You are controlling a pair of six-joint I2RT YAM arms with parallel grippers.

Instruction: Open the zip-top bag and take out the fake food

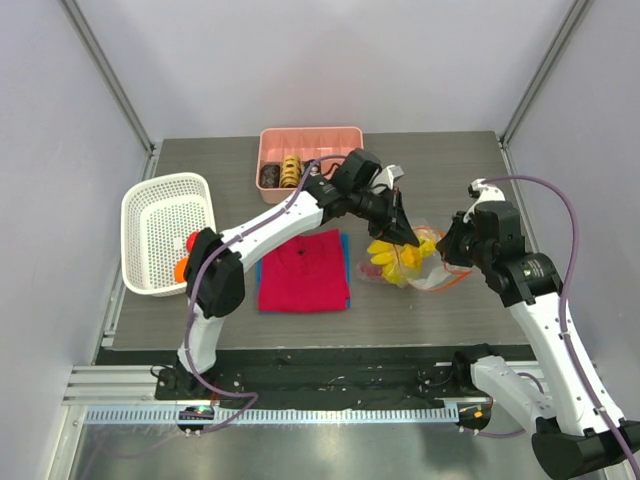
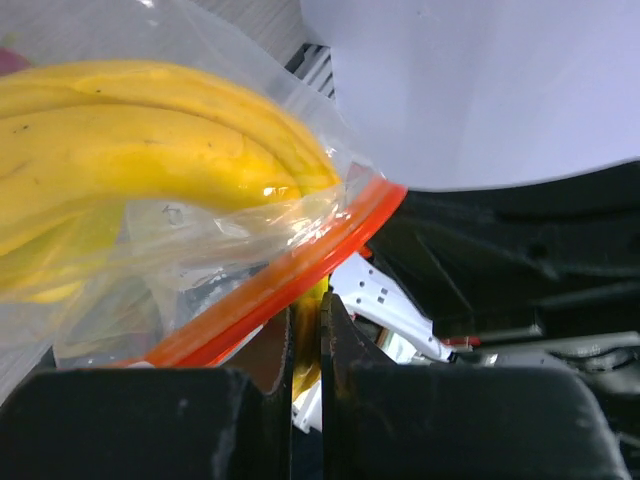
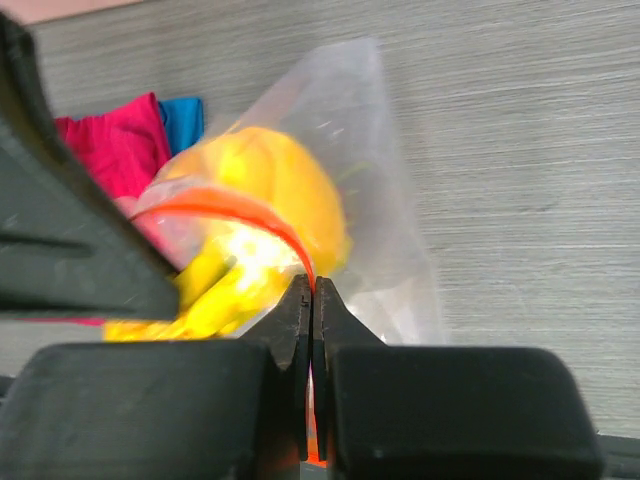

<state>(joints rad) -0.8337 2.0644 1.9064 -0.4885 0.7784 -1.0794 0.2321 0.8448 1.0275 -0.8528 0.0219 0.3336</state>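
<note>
No readable text, labels or numbers anywhere

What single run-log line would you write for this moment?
phase: opening zip-top bag | left gripper: shut on banana's stem end | right gripper: shut on zip strip | banana: inside bag

Left arm (image 1: 270, 215) rises from its base, bends at the elbow and reaches toward 2 o'clock; its wrist tips the left gripper (image 1: 408, 240) down toward 4 o'clock. Right arm (image 1: 545, 310) climbs from the near edge toward 11 o'clock, with the right gripper (image 1: 445, 250) pointing to 9 o'clock. Both grippers sit near each other, left jaws pinched on the banana, right jaws on the rim of the zip-top bag (image 1: 432, 276).
</note>
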